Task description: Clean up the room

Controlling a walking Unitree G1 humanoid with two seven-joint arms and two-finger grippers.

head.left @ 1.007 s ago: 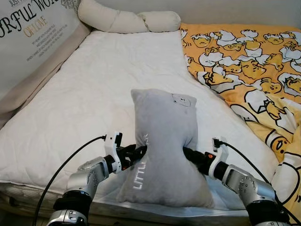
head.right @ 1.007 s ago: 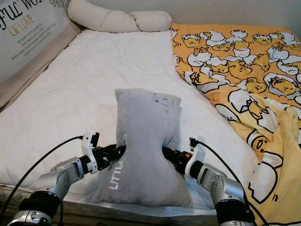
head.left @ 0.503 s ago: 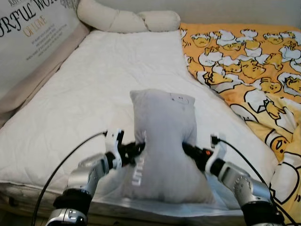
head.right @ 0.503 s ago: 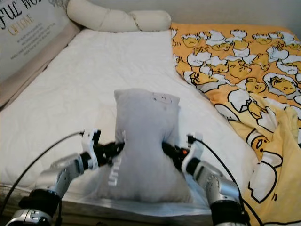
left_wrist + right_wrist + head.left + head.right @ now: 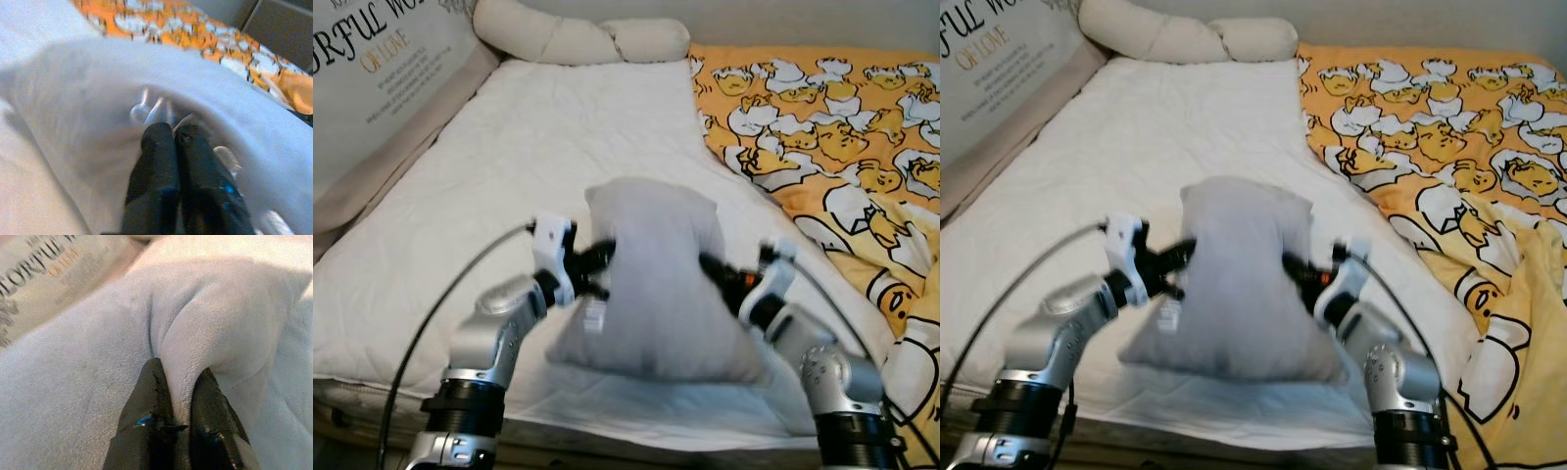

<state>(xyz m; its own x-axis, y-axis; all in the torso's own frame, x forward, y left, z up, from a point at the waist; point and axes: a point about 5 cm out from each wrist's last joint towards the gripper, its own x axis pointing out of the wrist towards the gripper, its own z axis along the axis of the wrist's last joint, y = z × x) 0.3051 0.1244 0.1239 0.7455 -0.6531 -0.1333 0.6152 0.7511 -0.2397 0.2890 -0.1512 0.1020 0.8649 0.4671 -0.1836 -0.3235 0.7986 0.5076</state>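
While both arms reach forward over the near edge of the white mattress (image 5: 509,176), the grey pillow (image 5: 656,284) is held between them, above the sheet; left gripper (image 5: 603,262) pinched closed on its left side, fingers (image 5: 164,147) pressed together into fabric; right gripper (image 5: 710,266) closed on a fold of its right side (image 5: 183,382); head views motion-blurred; orange duck-print blanket (image 5: 822,117) lies to the right; cream bolster (image 5: 578,39) at the far end.

Headboard cushion (image 5: 382,69): "OF LOVE" (rest of txt cut off).
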